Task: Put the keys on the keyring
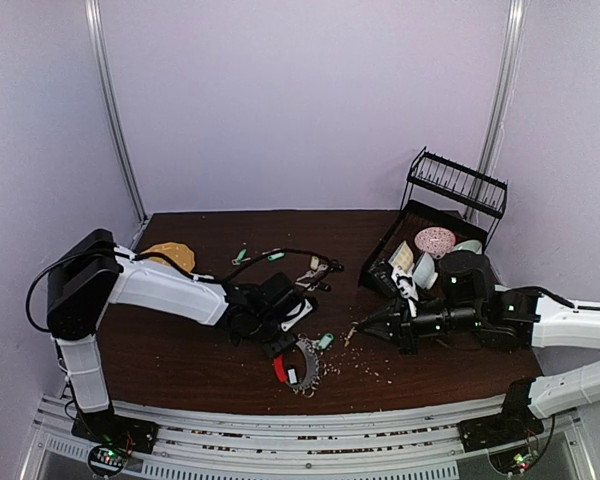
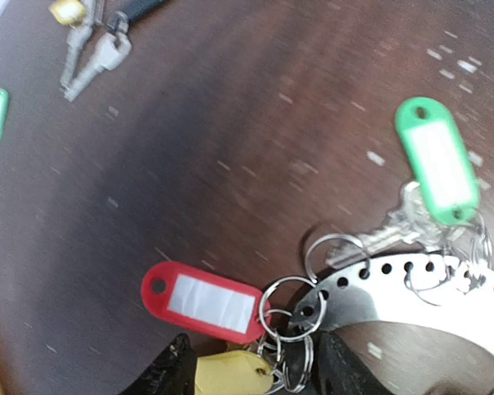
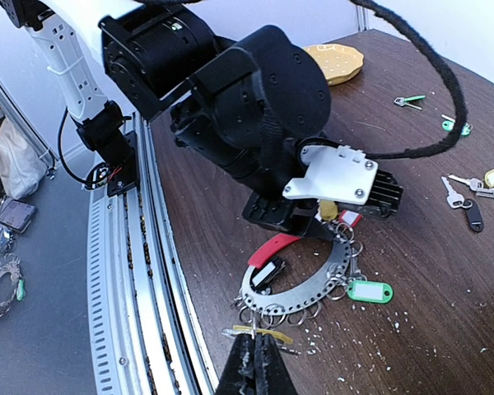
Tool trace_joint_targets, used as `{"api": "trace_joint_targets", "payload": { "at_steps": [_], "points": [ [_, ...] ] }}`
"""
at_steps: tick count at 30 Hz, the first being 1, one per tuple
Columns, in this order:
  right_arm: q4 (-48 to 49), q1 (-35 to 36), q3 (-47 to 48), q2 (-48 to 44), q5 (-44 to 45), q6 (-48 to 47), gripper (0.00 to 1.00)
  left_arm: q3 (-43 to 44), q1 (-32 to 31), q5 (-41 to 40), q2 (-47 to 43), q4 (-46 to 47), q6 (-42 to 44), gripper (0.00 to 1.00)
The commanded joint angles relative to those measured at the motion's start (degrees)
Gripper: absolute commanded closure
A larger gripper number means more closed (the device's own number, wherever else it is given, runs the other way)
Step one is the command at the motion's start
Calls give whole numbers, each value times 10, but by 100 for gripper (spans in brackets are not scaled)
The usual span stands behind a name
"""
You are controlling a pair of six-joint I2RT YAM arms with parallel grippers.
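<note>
Left gripper (image 2: 255,358): bottom edge of wrist view, fingers apart around yellow tag (image 2: 226,372) and small rings (image 2: 290,317); pinch not discernible.
Left arm (image 1: 170,290): stretched from frame left to lower centre, wrist tipped down.
Right gripper (image 1: 365,327): jaws together, low, pointing at frame centre.
Keyring (image 1: 302,365): flat, lower centre, under left wrist.
Table (image 1: 180,370): dark wood, pale specks.
Walls (image 1: 300,100): pale lilac.

The left arm (image 1: 170,290) has white shells, black joints and a braided black cable (image 3: 412,41). The right arm (image 1: 580,328) matches, with green lights (image 1: 436,322).
</note>
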Motion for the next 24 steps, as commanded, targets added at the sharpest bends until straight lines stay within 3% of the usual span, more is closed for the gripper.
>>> {"api": "trace_joint_targets", "payload": {
  "at_steps": [1,8,11,14,20,22,24],
  "points": [
    [2,-2,0,-17,12,4,100,24,27,-90,73,-1,128,46],
    [-11,-2,2,-44,26,12,100,187,42,-58,183,93,286,42],
    [-29,-2,9,-54,32,12,100,247,54,-24,204,122,302,39],
    [-37,-2,10,-65,35,14,100,253,62,-29,180,150,294,35],
    [-26,-2,2,-68,31,17,100,207,73,-21,77,170,189,27],
    [-22,-2,2,-65,28,18,100,189,73,-1,43,150,102,26],
    [-19,-2,1,-62,25,17,100,160,73,51,11,128,-6,33]
  ]
}}
